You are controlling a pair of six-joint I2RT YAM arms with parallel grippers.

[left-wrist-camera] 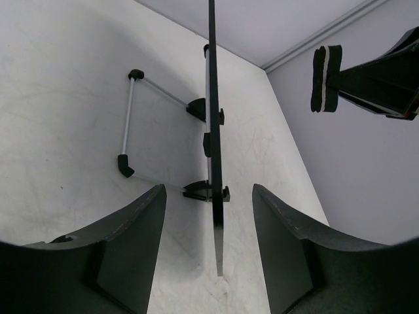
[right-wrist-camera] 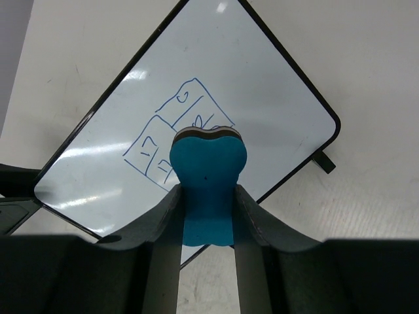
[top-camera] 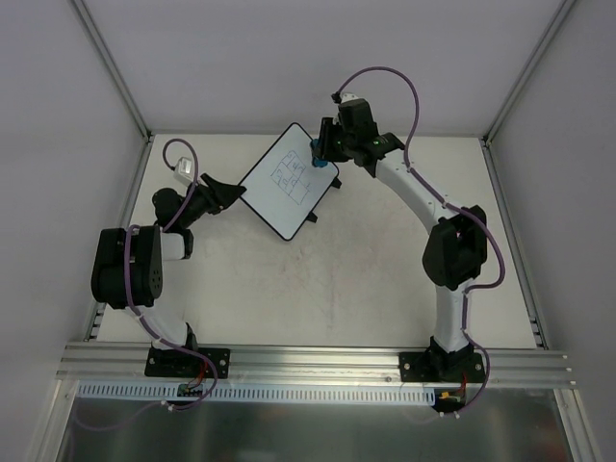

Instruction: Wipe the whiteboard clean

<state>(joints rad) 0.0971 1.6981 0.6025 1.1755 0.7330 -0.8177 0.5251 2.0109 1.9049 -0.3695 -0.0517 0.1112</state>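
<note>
The whiteboard stands tilted at the back middle of the table and carries thin blue box scribbles. My right gripper is shut on the blue eraser over the board's right part, above the scribbles. In the left wrist view the eraser hangs apart from the board's face. My left gripper is open, its jaws on either side of the board's thin edge without touching it. It sits at the board's left corner.
The board's wire stand and black tabs stick out behind it. Grey walls enclose the white table on three sides. An aluminium rail runs along the near edge by the arm bases.
</note>
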